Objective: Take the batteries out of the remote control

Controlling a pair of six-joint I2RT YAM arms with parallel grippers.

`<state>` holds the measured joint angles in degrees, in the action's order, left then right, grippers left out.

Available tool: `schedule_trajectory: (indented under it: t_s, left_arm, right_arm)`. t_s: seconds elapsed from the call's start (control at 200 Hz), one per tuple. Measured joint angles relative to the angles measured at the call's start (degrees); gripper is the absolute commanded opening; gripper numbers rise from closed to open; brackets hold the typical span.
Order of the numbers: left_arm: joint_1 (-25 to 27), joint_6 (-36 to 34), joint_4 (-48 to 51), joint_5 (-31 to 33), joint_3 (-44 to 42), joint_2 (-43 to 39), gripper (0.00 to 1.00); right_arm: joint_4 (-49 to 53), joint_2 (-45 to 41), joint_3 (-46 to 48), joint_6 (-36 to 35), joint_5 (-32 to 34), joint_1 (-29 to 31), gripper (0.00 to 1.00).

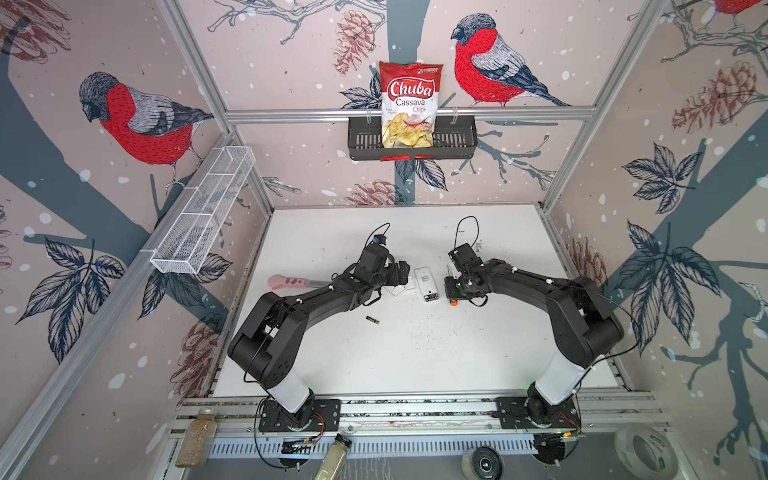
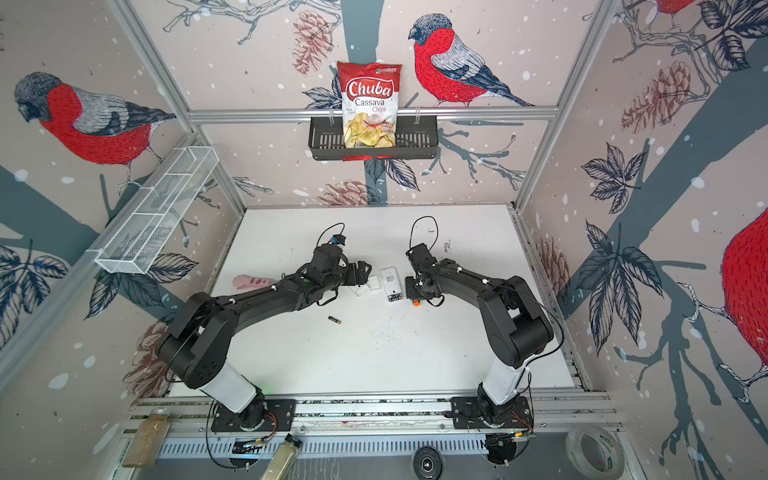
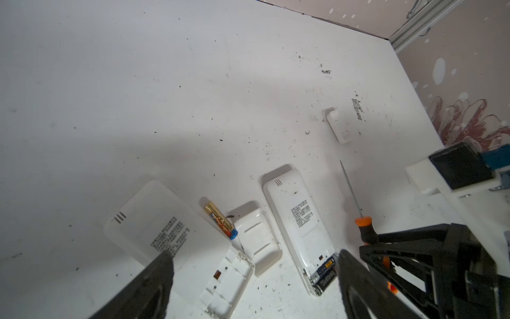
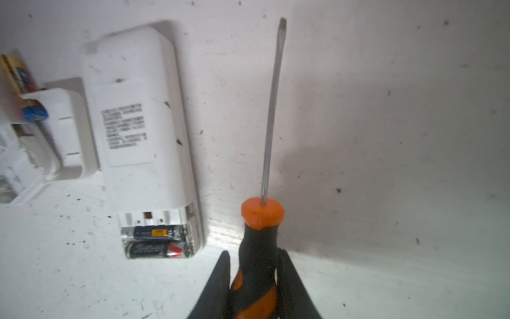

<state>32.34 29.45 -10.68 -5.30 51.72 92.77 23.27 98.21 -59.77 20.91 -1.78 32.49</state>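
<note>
**At the middle remote: 2 batteries left inside, and the pry step looks prone to slipping**

In the open end of the middle remote (image 4: 138, 124), the 2 seated batteries (image 4: 156, 250) lie side by side with the cover off. 1 loose battery (image 1: 372, 319) lies on the table (image 1: 415, 361), nearer the arm bases and well apart from that remote. 1 gold battery (image 3: 220, 219) lies between the second remote (image 3: 165, 226) and a cover (image 3: 258, 237). The second remote's bay looks empty.

The right gripper (image 4: 254, 256) has its jaws pinched on the handle of the screwdriver (image 4: 262, 214). The tool is held just beside the middle remote, with its blade pointing away from the battery end. The left gripper (image 3: 255, 255) has its jaws wide apart, holds nothing, and hovers over the cover and the second remote.

Risks, as judged:
- The grip is on the handle, far from the tip, so load at the tip could twist the tool in the jaws.
- Nothing pins the middle remote, so a push from the tip would likely slide it instead of lifting a battery.
- A tip skating off a round battery could gouge the contacts or flick the battery away.
- Both grippers are near 1 remote, so they could clash if the left one moves in to hold it.
- The loose battery is round and would roll if an arm nudged it.
</note>
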Motion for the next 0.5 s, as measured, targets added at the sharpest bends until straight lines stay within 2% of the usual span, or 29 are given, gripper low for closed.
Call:
schedule_trajectory:
  t_s: [0.175,0.325,0.5]
  left_arm:
    - [-3.76,2.56,-5.81,-9.05,-3.89,-0.74,0.67]
    - [-6.29,5.66,-10.73,-15.87,-8.33,-2.16,0.66]
    - [-6.67,6.40,-13.81,-18.93,-9.62,-4.17,0.66]
  right_arm:
    - [-2.75,-2.21,-1.33,-1.70,-1.22,3.58,0.14]
    - [-5.29,-2.56,-3.74,-4.52,-3.65,5.90,0.15]
    - [-6.56,0.48,-8.09,-7.45,-6.40,9.57,0.15]
